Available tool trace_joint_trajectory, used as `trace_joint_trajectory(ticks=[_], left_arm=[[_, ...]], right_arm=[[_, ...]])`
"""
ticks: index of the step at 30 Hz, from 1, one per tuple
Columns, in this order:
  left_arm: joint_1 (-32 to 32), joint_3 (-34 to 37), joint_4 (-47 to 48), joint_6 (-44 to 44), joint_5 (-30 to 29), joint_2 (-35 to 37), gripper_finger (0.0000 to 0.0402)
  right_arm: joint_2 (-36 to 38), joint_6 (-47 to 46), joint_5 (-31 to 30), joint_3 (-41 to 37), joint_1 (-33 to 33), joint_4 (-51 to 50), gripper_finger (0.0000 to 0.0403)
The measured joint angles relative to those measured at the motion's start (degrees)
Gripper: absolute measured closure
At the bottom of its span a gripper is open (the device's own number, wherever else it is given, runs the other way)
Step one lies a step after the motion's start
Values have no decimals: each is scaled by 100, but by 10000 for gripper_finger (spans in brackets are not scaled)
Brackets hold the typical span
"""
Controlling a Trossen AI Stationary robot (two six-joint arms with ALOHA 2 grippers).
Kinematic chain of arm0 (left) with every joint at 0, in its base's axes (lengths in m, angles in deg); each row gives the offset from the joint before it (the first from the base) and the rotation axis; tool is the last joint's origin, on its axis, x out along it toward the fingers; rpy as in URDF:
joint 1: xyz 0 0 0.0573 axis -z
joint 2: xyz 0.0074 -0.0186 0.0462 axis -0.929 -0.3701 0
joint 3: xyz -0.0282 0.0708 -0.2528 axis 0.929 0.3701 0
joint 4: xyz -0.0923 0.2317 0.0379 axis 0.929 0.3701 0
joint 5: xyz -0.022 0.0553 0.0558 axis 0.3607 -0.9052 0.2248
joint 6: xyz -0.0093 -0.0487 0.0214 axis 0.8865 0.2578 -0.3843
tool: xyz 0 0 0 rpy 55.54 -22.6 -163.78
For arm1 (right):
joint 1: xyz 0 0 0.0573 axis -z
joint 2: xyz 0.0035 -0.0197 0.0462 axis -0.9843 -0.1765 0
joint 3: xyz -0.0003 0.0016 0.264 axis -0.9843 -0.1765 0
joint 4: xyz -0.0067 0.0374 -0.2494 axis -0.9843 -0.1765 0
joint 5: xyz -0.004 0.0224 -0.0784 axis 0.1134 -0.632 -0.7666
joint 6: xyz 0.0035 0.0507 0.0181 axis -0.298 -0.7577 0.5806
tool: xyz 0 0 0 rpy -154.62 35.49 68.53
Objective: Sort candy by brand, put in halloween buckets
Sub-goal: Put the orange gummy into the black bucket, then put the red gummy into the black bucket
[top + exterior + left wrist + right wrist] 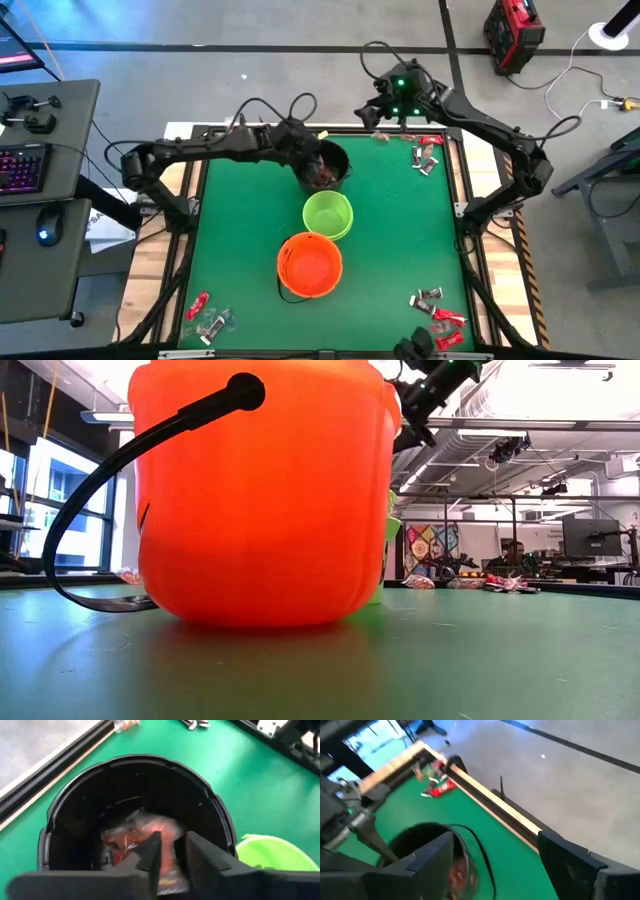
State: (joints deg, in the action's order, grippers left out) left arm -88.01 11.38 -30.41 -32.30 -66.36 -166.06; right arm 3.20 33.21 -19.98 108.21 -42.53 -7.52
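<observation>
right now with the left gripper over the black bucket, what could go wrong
1. The left gripper sits just above the candy in the black bucket, fingers slightly parted; a wrapper might cling and lift back out.
2. The green bucket stands right beside the black one, so pulling back low could knock it.
3. The right gripper, open, hovers near the same bucket; the arms might clash.
</observation>
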Motion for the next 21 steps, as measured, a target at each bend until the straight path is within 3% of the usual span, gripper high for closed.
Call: trace_joint_trajectory(ticks=[6, 10, 14, 18, 21], left_arm=[[-206, -60, 187, 616, 295, 95, 207], [-461, -208, 817, 713, 673, 400, 165], [-621, -156, 1303, 530, 635, 1086, 154], [-589, 288, 1102, 361, 303, 1938, 155], [-535, 802, 696, 702, 249, 2525, 156]], right_arm=[[-7, 29, -298, 0, 29, -606, 122], [-7, -114, -643, 0, 183, -1100, 122], [-13, 58, -358, 0, 367, -1639, 122], [-13, 577, 511, 0, 411, -2521, 122], [-13, 881, 691, 0, 229, -3492, 122]])
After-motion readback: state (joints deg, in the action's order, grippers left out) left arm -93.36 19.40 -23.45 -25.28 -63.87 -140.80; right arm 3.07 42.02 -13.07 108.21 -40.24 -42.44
